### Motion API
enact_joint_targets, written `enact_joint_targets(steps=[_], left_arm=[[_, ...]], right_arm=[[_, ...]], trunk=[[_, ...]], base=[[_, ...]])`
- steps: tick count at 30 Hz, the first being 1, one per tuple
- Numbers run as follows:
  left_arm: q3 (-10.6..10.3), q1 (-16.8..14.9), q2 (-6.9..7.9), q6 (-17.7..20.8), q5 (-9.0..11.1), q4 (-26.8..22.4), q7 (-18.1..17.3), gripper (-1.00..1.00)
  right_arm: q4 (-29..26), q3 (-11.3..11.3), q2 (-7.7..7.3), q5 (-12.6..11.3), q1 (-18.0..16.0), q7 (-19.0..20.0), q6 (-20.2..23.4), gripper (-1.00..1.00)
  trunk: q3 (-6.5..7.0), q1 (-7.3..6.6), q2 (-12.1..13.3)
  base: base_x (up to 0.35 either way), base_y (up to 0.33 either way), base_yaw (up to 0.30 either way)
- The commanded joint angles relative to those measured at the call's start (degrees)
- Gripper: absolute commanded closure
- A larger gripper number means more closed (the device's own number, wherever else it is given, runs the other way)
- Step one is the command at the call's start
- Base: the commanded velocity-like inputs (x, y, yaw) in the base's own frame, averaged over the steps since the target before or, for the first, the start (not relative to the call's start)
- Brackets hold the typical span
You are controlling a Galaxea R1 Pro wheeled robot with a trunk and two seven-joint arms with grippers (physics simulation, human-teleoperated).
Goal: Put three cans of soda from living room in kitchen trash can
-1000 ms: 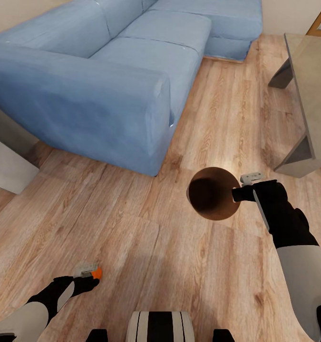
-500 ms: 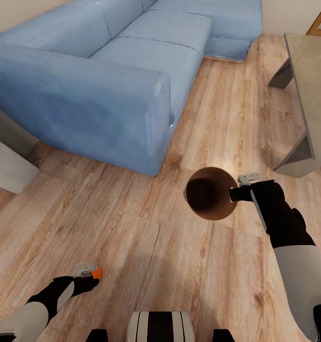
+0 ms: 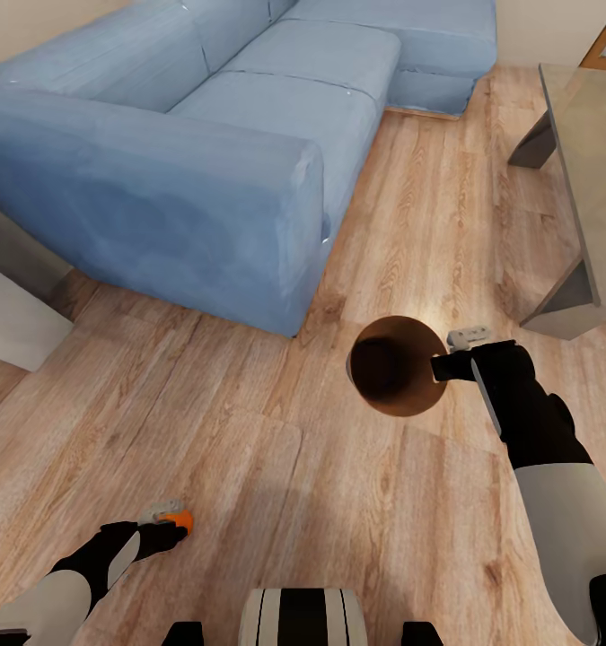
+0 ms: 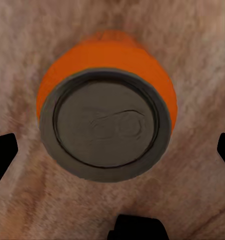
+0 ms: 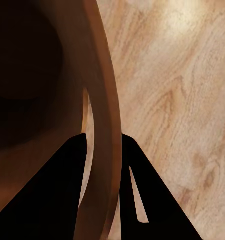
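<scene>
The tash can (image 3: 397, 365) stands on the living room's wood floor, round, with a coppery brown inside. My right gripper (image 3: 439, 366) is shut on its near-right rim. In the right wrist view the rim (image 5: 100, 100) runs between the two dark fingers of the right gripper (image 5: 103, 137). One orange can of soda (image 3: 182, 519) is on the floor at the tip of my left gripper (image 3: 166, 528). The left wrist view looks down on the orange can's (image 4: 107, 125) grey top. The black fingertips (image 4: 3, 155) stand wide apart on either side, clear of it.
A blue corner sofa (image 3: 204, 152) takes up the upper left. A glass-topped table (image 3: 590, 135) stands at the right edge. A pale block (image 3: 6, 314) juts in at the left. Open wood floor (image 3: 276, 431) lies between the two arms.
The right gripper has drawn the tash can slightly to the left. The view has shifted a little. The left gripper and the orange can hold about the same place.
</scene>
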Motion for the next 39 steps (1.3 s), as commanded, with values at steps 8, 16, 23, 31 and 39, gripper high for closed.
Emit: enact_joint_targets(steps=[8,16,23,31,39], left_arm=[[0.00,0.00,0.00,0.00,0.00,-0.05,-0.02,-1.00],[0.00,0.00,-0.03,0.00,0.00,-0.05,-0.01,-1.00],[0.00,0.00,-0.01,-0.01,0.00,-0.05,0.03,-1.00],[0.00,0.00,-0.01,0.00,0.00,-0.05,0.01,-1.00],[0.00,0.00,0.00,0.00,0.02,-0.05,0.00,-1.00]], right_arm=[[0.02,0.06,0.01,-1.30,0.03,0.37,0.12,1.00],[-0.01,0.14,0.05,-1.29,0.13,0.37,0.12,1.00],[-0.01,0.15,0.07,-1.30,0.20,0.37,0.12,1.00],[-0.01,0.13,0.08,-1.30,0.23,0.37,0.12,1.00],[-0.01,0.80,0.04,-1.24,0.29,0.37,0.12,1.00]], trunk=[[0.00,0.00,0.00],[0.00,0.00,0.00],[-0.35,0.43,-0.80],[-1.07,1.31,-2.41],[-1.07,1.31,-2.41]], base=[[0.084,0.027,0.000],[0.006,0.002,0.000],[0.000,0.000,0.000],[0.000,0.000,0.000],[0.000,0.000,0.000]])
